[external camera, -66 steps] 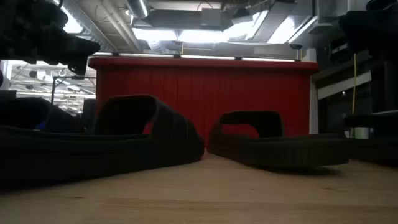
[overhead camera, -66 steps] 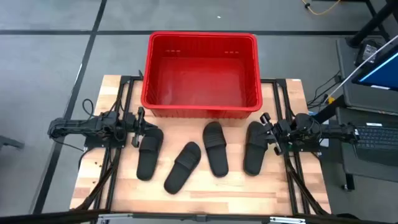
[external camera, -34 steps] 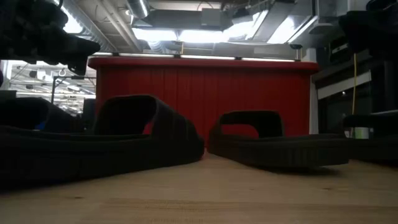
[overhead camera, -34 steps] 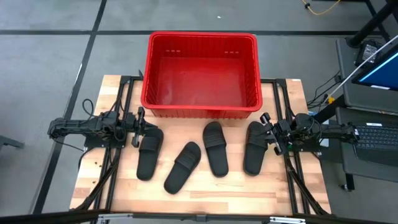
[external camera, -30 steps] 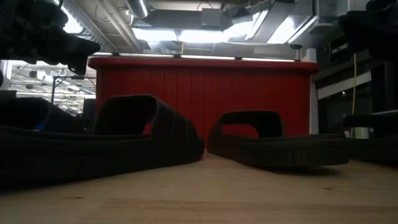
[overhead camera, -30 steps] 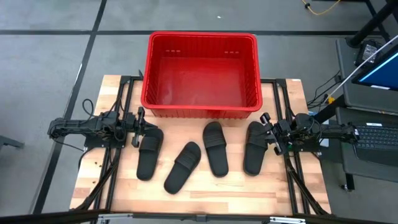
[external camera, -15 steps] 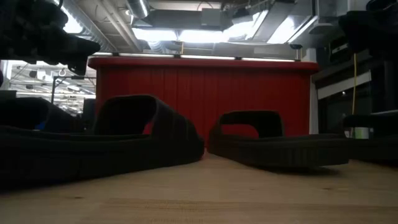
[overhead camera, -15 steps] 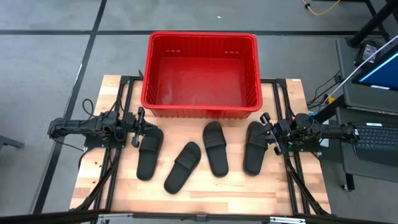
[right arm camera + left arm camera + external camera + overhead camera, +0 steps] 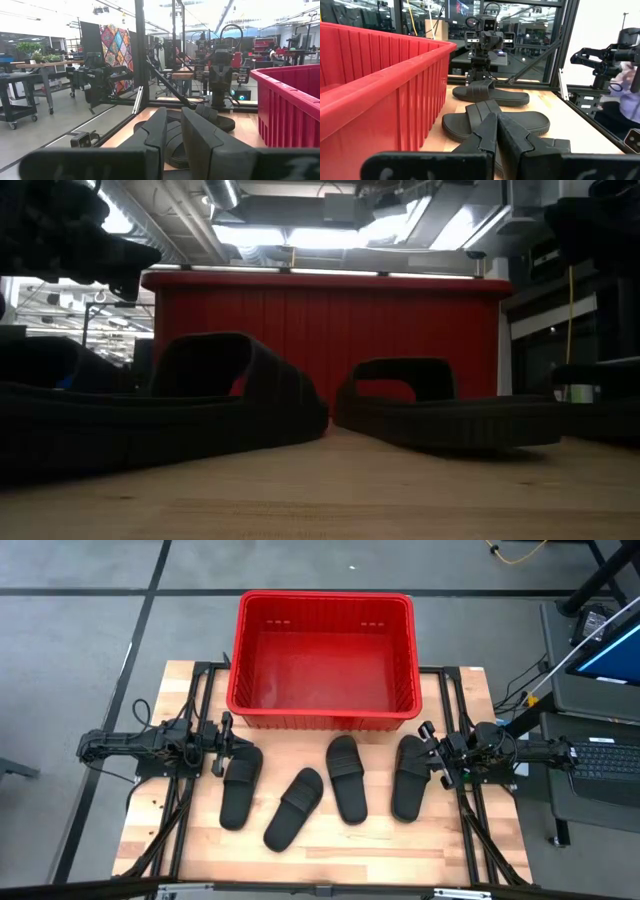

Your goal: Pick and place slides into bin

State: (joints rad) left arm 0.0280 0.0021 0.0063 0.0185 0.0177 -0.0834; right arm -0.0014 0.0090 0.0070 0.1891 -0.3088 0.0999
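Note:
The red bin (image 9: 325, 660) stands at the table's far middle, with nothing in it that I can see. Four black slides lie soles down in a row on the wood in front of it: the leftmost (image 9: 240, 785), a slanted one (image 9: 294, 808), a third (image 9: 346, 778) and the rightmost (image 9: 410, 776). My left gripper (image 9: 222, 743) is shut, low at the table's left, just beside the leftmost slide's far end. My right gripper (image 9: 428, 752) is shut, low at the table's right, beside the rightmost slide. In the low view, two slides (image 9: 170, 410) (image 9: 440, 415) lie before the bin's wall (image 9: 325, 330).
Black rails (image 9: 190, 810) run along the table's left and right sides under the arms. A desk with a laptop (image 9: 600, 670) stands beyond the table's right edge. Bare wood (image 9: 330, 855) lies between the slides and the near edge.

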